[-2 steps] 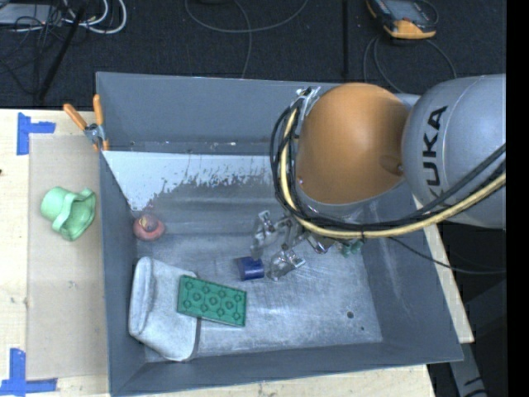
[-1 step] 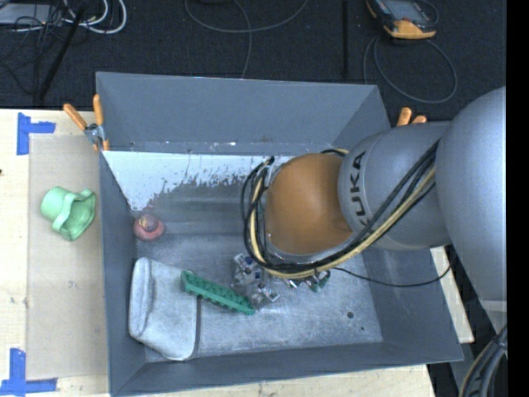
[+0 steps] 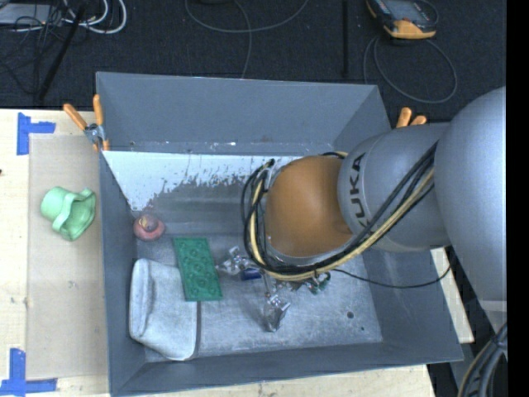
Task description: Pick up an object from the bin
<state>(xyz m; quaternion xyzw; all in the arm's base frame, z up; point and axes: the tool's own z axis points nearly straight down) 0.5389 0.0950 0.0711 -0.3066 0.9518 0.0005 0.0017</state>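
Hanging over bare floor (image 3: 335,321) near the green plate (image 3: 197,267), the claw (image 3: 275,311): spread or not, cannot tell.

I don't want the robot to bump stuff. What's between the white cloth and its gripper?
The green board: in the camera view, it lies partly between the white cloth and the gripper.

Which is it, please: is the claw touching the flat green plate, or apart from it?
Apart. The camera view shows the claw right of the flat green plate, with a bare strip of the bin floor plainly between them.
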